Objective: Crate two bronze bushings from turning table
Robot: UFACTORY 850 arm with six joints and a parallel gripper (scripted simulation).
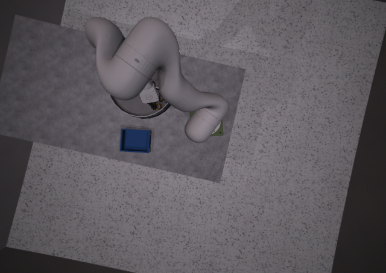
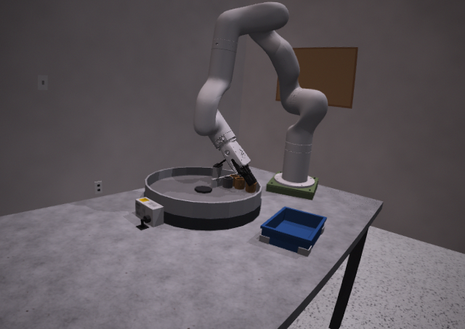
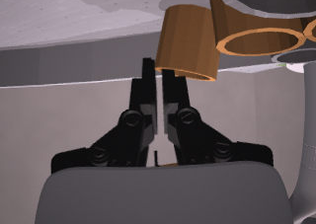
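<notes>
The round grey turning table holds a cluster of bushings at its right side. My gripper reaches down into that cluster. In the wrist view the black fingers are pinched almost together on the wall of a bronze bushing, which sits at their tips. In the side view I see a bronze bushing and a grey one beside the fingers. The blue crate stands empty on the table in front right of the turning table; it also shows from above.
A small grey box with a yellow label sits against the turning table's left front. A black disc marks the table's centre. The arm's green base stands behind the crate. The table edge runs close to the crate's right.
</notes>
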